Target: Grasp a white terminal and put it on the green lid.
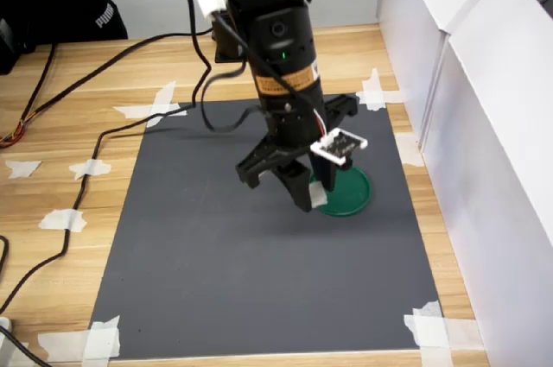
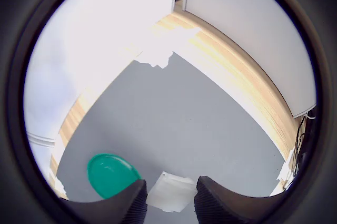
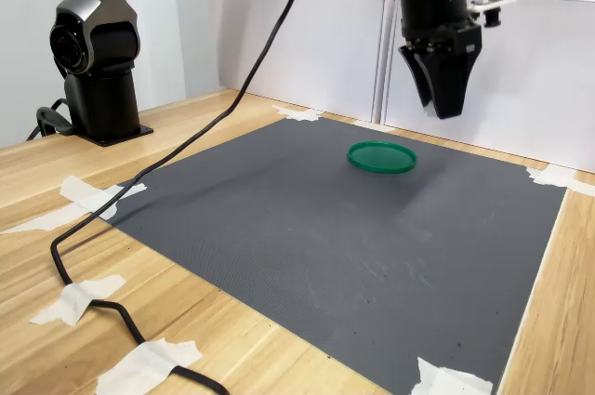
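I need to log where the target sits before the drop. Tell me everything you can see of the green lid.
The green lid is a flat round dark-green disc with a slightly raised rim, plastic by its look. It lies flat on the dark grey mat, toward the mat's far side in the second exterior view. Nothing rests on it. The gripper hangs above and apart from it; in the first exterior view the gripper hides part of its rim.

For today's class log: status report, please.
Jaws shut on white block, raised above mat. Green lid bare, block not yet on it. Nothing in the way.
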